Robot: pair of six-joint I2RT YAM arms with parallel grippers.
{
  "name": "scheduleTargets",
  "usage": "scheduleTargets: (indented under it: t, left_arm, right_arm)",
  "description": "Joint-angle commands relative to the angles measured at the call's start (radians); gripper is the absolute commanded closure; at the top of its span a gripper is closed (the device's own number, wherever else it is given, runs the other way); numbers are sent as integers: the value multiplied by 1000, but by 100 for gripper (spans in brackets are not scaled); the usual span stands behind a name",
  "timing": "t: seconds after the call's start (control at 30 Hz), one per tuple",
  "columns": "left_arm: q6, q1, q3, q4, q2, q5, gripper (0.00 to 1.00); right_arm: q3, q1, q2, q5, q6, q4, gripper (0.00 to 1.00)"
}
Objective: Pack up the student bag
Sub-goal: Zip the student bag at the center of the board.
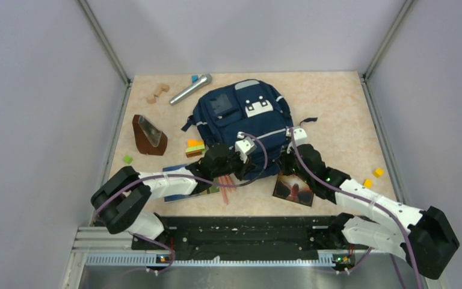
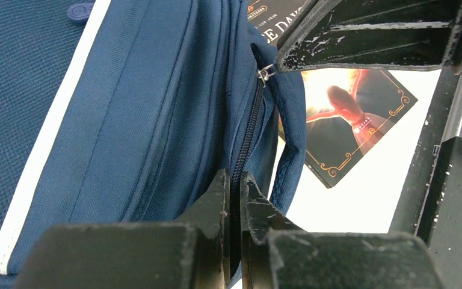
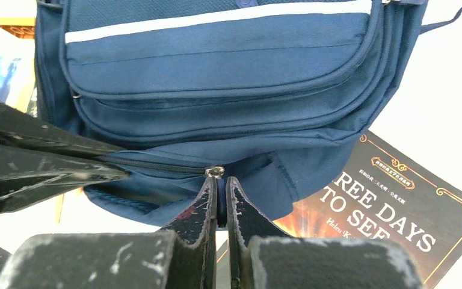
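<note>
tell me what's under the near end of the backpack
A dark book with gold lettering sticks out beneath one near corner of the backpack. How far it runs under is hidden by fabric.

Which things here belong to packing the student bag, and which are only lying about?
For the job: backpack, gripped at its zipper by the left gripper and right gripper; probably also the dark book and blue book beside it.
Lying about, likely: microphone, wooden blocks, brown stand, yellow cubes.
</note>
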Motion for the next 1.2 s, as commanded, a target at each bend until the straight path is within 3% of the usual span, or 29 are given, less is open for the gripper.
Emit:
scheduleTargets:
  t: [0.0, 0.33, 0.67, 0.93, 1.17]
  left_arm:
    - [-19, 10, -41, 47, -96, -50, 100]
    - [-29, 10, -97, -20, -189, -123, 100]
    - [-81, 10, -155, -113, -308, -301, 100]
    - [-96, 10, -190, -182, -414, -400, 100]
    - [-71, 12, -232, -265, -525, -428, 100]
  right_arm:
    - [-5, -1, 34, 135, -28, 1, 100]
    - [9, -2, 102, 247, 39, -4, 100]
    - [3, -1, 120, 336, 87, -24, 100]
    - [-13, -11, 117, 331, 107, 1, 100]
    - [-51, -67, 104, 215, 133, 75, 100]
